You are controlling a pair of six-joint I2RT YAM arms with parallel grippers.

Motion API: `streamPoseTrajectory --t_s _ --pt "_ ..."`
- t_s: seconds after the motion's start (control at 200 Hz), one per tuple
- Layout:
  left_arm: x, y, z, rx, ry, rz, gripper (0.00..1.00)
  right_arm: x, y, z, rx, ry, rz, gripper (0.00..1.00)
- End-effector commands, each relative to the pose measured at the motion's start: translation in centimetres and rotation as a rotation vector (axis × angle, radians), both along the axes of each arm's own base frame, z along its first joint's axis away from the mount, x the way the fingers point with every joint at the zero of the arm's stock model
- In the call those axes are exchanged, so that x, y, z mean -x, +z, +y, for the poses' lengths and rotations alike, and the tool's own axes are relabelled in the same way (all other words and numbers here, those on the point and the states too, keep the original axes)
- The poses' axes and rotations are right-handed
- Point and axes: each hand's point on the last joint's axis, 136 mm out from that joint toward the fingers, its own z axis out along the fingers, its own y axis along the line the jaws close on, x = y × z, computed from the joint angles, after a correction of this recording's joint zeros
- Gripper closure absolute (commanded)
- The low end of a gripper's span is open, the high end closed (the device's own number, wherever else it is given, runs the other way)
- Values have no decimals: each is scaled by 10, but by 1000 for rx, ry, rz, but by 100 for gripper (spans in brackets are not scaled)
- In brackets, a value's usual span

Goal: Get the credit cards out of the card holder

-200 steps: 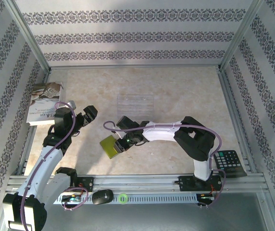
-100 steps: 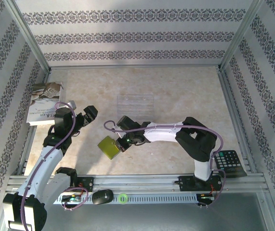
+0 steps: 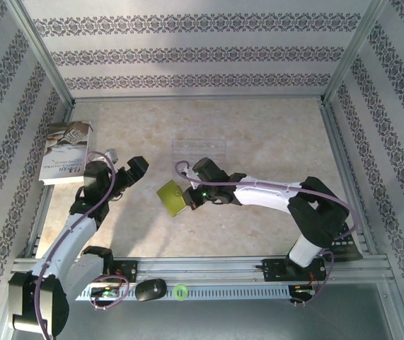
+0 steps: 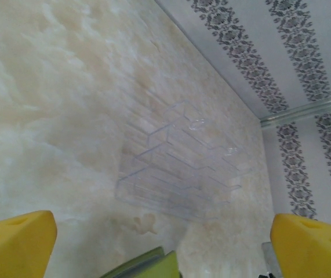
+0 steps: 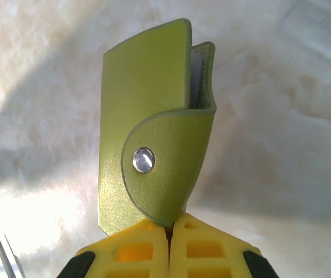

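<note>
Top external view: you will find the right gripper [image 3: 190,197] left of table centre, its arm stretched across from the right base. Its jaws are fully closed on one edge of the card holder [image 3: 171,197], a yellow-green folded wallet that sticks out from the fingertips toward the left arm. The left gripper [image 3: 132,172] sits near the holder on its left side without touching it. A book [image 3: 66,151] lies at the left edge of the table [image 3: 272,134]. A clear plastic tiered rack stands just beyond the right gripper.

Right wrist view: note that the two yellow fingers [image 5: 130,252] meet with no gap between them and pinch the lower corner of the card holder [image 5: 153,133]. The holder stands up away from the fingertips, leaning slightly. Its rounded flap is fastened over the front by a metal snap [image 5: 142,160]. A pale layer shows in the narrow gap at the top right edge; you cannot tell whether this is a card.

Left wrist view: observe the yellow fingers [image 4: 14,243] at the two lower corners, set wide apart with nothing between them. A green edge of the card holder [image 4: 148,265] shows at the bottom centre. The clear plastic tiered rack stands on the table beyond it.
</note>
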Motion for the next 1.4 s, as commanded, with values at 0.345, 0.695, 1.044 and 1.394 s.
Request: streamPoseTrajectory --t_s 0.345,0.695,1.044,1.394 --pt "-10 65 -78 198 -311 -287 17 -45 113 -37 -274 -165 -157 100" --pt "-2 101 -100 251 -419 -429 23 -61 176 -50 -450 -182 -206 100" --pt "7 125 -125 282 -514 -521 39 -48 202 -38 -584 -92 -179 100" --pt "13 134 -136 279 -551 -541 71 -51 187 -34 -569 -100 -113 100"
